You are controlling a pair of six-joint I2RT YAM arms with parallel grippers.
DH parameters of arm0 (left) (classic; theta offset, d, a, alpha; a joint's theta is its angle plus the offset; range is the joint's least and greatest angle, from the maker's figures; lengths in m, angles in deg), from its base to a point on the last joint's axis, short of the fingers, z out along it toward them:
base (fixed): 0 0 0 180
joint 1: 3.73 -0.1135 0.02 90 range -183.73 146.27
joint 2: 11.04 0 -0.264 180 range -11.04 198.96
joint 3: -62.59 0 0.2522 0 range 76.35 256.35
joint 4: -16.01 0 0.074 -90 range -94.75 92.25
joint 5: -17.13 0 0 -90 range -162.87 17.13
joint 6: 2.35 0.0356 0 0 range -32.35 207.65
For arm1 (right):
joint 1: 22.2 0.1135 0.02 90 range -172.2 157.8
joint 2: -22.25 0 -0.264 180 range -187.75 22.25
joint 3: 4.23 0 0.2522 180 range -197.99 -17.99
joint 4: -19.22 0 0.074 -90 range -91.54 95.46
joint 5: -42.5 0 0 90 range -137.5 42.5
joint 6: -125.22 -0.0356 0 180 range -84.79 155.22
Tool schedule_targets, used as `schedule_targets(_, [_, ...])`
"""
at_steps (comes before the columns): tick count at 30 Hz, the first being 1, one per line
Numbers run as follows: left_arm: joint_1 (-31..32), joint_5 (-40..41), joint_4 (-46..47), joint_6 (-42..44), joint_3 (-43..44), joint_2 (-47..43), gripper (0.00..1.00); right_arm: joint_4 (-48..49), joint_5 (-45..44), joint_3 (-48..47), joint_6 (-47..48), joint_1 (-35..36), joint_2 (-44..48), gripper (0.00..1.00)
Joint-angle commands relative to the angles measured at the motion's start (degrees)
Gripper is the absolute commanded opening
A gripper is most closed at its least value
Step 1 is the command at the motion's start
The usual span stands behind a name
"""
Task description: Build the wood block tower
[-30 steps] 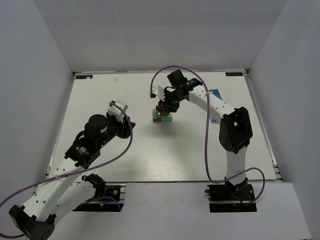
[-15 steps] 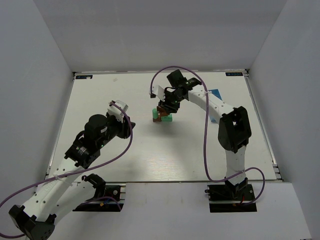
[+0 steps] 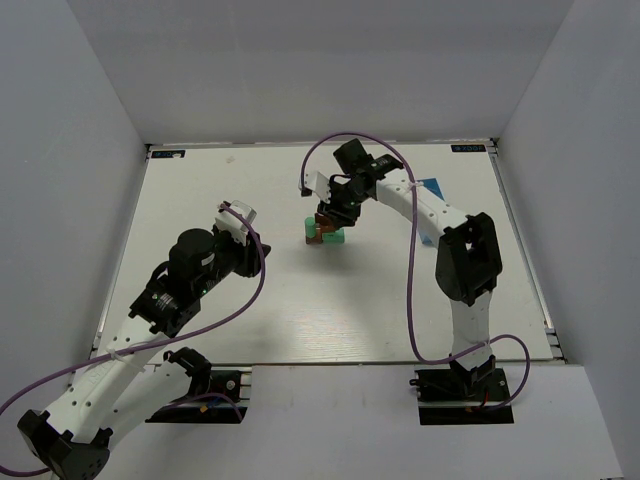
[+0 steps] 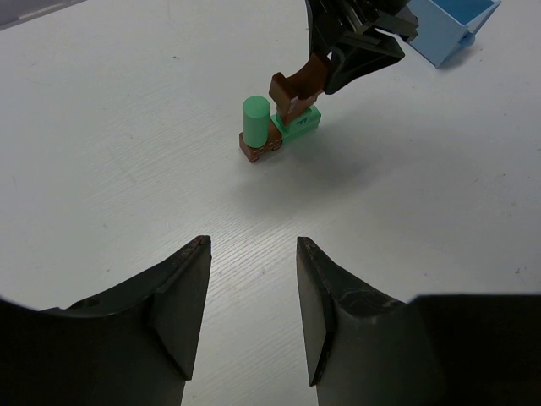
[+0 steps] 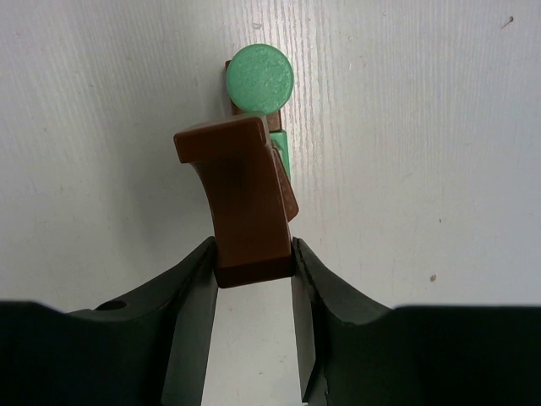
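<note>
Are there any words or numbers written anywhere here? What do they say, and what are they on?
No text here can be read.
Left blue sticker, far corner of the table: too small to read.
Right blue sticker, other far corner: too small to read.
Tiny dark mark on the flat green block: too blurred to read.
Brown curved block, green cylinder, blue box: no writing seen.

A white bench (image 3: 300, 300) with a faint wood grain lay inside an enclosure of plain grey walls (image 3: 60, 150). A small blue open-topped box (image 4: 448, 30) sat on the bench's far right part, only a sliver of it showing from overhead. A small blue label (image 3: 166, 154) marked the far left corner, and a second label (image 3: 468, 148) the far right corner.
</note>
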Motion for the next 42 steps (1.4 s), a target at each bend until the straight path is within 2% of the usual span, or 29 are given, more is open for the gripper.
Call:
schedule_targets(1, [-0.34, 0.05, -0.17, 0.06, -0.28, -0.76, 0.55, -1.25, -0.32, -2.78, -0.68, -0.2, -0.95, 0.11])
schedule_targets(29, [-0.34, 0.05, -0.17, 0.06, -0.28, -0.76, 0.55, -1.43, -1.64, -3.13, -0.85, -0.38, -1.92, 0.16])
schedule_targets(36, [-0.34, 0.05, -0.17, 0.06, -0.28, -0.76, 0.55, -1.42, -1.55, -2.95, -0.94, -0.46, -1.83, 0.28])
schedule_targets(39, [-0.34, 0.05, -0.17, 0.06, -0.28, -0.76, 0.55, -1.42, -1.46, -2.87, -0.94, -0.55, -1.65, 0.36])
schedule_targets(42, [-0.34, 0.05, -0.17, 0.06, -0.28, -0.76, 0.55, -1.16, -1.46, -2.6, -0.85, -0.46, -1.48, 0.5])
